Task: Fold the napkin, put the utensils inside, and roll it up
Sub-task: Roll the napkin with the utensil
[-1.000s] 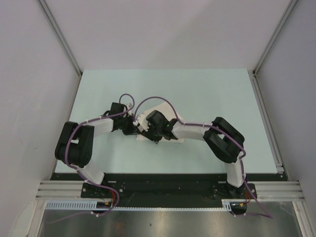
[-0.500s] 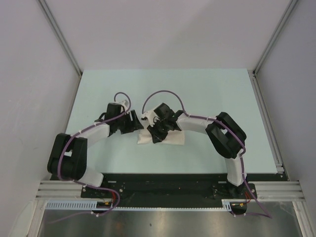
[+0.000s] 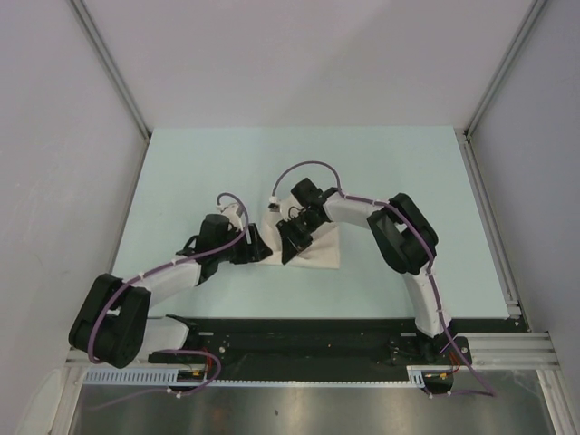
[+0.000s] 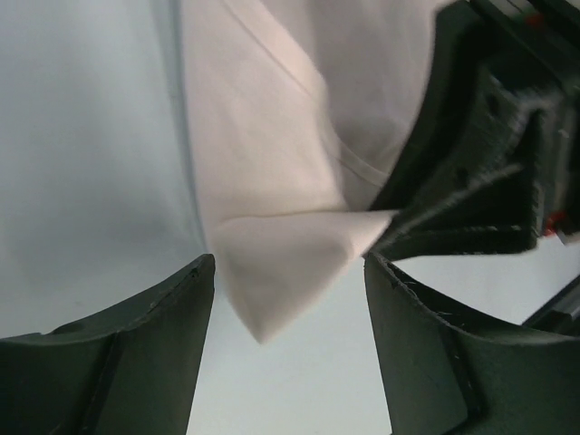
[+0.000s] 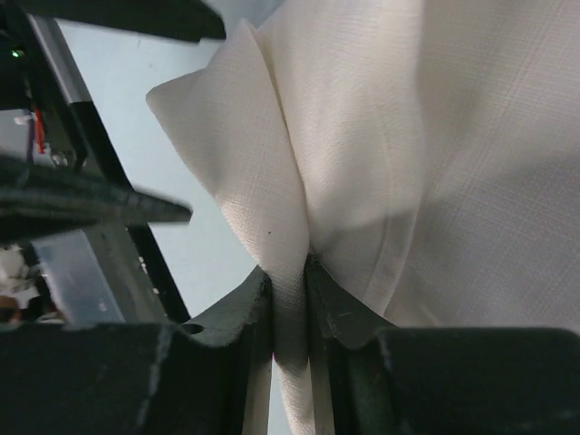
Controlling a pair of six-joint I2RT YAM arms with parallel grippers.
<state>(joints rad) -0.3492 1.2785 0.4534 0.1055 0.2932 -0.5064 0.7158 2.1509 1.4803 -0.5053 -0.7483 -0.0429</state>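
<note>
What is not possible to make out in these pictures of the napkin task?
1. Knife: seen in no view; whether the napkin covers it cannot be told.
2. Napkin's left part: top view, hidden under the left end effector and the right end effector.
3. Napkin's full outline: both wrist views, cut off by the picture edges.

napkin (image 5: pixel 435 136) showing plain white, fine woven grid | tabletop (image 3: pixel 381 172) showing pale mint, unpatterned | left gripper (image 4: pixel 288 272) and right gripper (image 5: pixel 288 299) showing matte black | cables (image 3: pixel 313 164) showing purple
</note>
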